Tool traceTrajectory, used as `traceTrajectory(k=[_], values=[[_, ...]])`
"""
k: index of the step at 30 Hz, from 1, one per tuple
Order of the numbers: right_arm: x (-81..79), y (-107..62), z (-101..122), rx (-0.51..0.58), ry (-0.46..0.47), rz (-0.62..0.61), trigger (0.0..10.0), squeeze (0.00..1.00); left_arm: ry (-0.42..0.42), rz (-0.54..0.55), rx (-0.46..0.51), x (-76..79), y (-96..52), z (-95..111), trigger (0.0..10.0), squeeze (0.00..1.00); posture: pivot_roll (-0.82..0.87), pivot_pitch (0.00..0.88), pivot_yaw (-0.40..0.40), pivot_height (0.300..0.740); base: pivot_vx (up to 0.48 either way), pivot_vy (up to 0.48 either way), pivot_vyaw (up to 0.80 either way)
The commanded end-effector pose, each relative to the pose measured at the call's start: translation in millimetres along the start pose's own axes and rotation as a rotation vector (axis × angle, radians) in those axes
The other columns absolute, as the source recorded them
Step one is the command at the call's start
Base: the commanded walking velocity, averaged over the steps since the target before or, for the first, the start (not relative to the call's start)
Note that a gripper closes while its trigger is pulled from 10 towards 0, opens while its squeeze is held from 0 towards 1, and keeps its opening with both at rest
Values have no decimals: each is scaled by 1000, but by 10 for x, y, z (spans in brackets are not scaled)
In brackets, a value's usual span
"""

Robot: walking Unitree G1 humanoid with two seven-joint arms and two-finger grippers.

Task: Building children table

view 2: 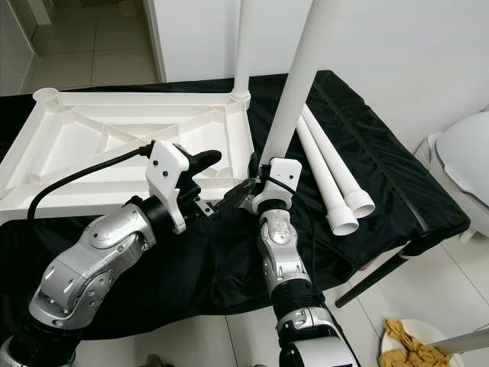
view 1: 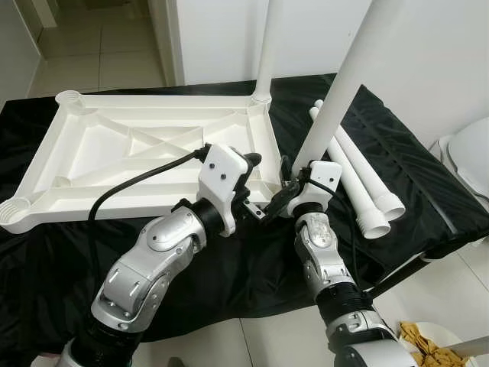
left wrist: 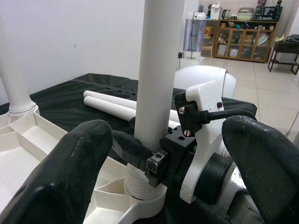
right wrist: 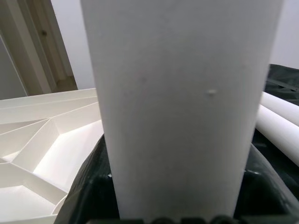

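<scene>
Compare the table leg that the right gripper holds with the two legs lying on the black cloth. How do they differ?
The held leg stands upright in the near corner socket of the upturned tabletop; the loose legs lie flat, side by side, on the black cloth. The right gripper clamps the held leg; nothing touches the loose legs. All are plain white tubes.

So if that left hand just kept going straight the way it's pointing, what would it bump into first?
Most likely the upright white table leg standing straight ahead between the left hand's open fingers, with the right hand clamped on its base. Depth is hard to judge, so the right hand might be touched first.
</scene>
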State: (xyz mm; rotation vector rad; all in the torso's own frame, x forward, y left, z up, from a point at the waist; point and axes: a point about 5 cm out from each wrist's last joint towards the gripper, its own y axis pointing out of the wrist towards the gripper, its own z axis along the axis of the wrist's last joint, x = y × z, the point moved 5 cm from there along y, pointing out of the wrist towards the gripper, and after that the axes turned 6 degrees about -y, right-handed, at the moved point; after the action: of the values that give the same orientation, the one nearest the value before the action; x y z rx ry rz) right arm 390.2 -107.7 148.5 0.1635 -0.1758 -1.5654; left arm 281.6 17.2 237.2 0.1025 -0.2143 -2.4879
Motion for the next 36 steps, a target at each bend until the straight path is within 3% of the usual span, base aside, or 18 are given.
traceTrajectory(k=[1, 11, 19, 30, 31, 36], values=[[196, -358, -786, -323, -23, -57, 10000, 0, 2, -41, -5, 64, -20, 12, 10000, 0, -11, 98, 3, 740, 0, 0, 0], [183, -295, -639, -274, -19, -170, 10000, 0, 5, -36, -5, 46, -13, 12, 10000, 0, -9, 93, 3, 740, 0, 0, 0], [-11, -270, -561, -241, -22, -116, 10000, 0, 7, -32, -1, 39, -9, 27, 10000, 0, -1, 89, -5, 740, 0, 0, 0], [-31, -250, -526, -223, -27, -101, 10000, 0, 10, -33, -1, 36, -9, 29, 10000, 0, -4, 86, -4, 740, 0, 0, 0], [-39, -241, -503, -209, -18, -93, 10000, 1000, 10, -34, -1, 36, -7, 28, 10000, 0, -7, 84, -5, 740, 0, 0, 0], [-63, -223, -450, -181, -5, -72, 10000, 1000, 9, -36, -1, 42, -2, 26, 10000, 0, -10, 81, -5, 740, 0, 0, 0]])
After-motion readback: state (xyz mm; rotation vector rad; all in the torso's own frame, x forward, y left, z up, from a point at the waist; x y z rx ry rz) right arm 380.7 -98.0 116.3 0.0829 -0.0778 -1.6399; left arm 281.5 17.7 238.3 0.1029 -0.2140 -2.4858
